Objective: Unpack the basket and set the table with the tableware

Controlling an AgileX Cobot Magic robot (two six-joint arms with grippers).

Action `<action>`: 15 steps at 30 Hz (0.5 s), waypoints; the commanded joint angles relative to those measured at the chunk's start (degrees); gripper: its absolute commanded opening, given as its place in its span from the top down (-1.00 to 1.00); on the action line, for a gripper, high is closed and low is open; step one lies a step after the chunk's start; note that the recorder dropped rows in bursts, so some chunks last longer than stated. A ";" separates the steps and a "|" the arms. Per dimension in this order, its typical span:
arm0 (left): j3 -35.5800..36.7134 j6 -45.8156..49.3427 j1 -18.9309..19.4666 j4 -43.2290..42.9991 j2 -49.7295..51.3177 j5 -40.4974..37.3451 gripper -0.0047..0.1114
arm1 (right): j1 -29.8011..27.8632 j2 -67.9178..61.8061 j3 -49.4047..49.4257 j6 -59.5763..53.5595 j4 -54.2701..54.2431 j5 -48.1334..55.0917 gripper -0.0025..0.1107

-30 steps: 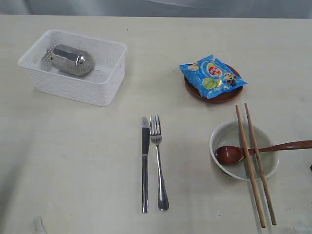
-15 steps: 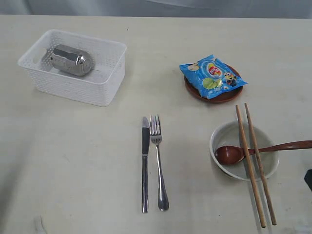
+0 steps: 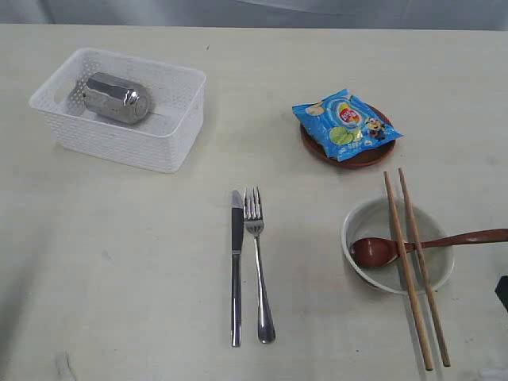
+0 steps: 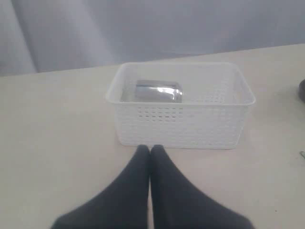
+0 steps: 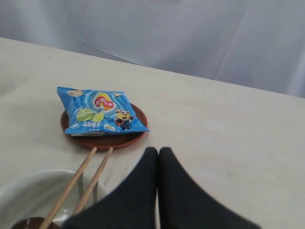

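The basket (image 3: 127,147) sat at the far left of the bench (image 3: 119,262). The cup (image 3: 117,98) lay on its side inside it, toward the basket's left end, and I saw nothing else in there.

Out on the bench, near the middle, the knife (image 3: 236,262) and fork (image 3: 258,270) lay side by side. The knife was on the left, and both handles pointed to the near edge. At the far right was the plate (image 3: 361,161), with a blue bag (image 3: 346,123) lying flat on it and covering most of it. Nearer, on the right, stood the bowl (image 3: 373,218). The chopsticks (image 3: 413,270) lay across it from far to near, their near ends reaching past the rim over the bench. The spoon (image 3: 373,251) had its head in the bowl, and its handle ran out over the right rim, crossing the chopsticks.

My left hand (image 4: 150,149) was pressed together and empty. It pointed at the basket's long wall from the near side, well short of it. My right hand (image 5: 158,150) was also pressed together and held nothing. It hung over bare bench, with the plate and bag beyond it and the bowl and chopsticks just beside it.
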State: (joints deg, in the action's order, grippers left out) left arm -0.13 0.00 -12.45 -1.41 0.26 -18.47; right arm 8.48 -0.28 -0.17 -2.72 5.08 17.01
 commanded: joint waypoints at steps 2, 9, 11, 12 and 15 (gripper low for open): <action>0.13 0.00 -0.25 0.21 -0.26 0.14 0.92 | -0.32 0.28 0.17 0.10 -0.01 0.06 0.95; 0.13 0.00 -0.25 0.21 -0.26 0.14 0.92 | -0.32 0.28 0.17 0.10 -0.01 0.06 0.95; 0.13 0.00 -0.25 0.21 -0.26 0.14 0.92 | -0.32 0.28 0.17 0.10 -0.01 0.06 0.95; 0.13 0.00 -0.25 0.21 -0.26 0.14 0.92 | -0.32 0.28 0.17 0.10 -0.01 0.06 0.95; 0.13 0.00 -0.25 -1.36 -0.26 0.90 0.92 | -0.32 0.28 0.17 0.10 -0.01 0.06 0.95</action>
State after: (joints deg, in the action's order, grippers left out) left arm -0.13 0.00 -12.45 -1.52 0.26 -18.47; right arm 8.48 -0.28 -0.17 -2.72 5.08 17.01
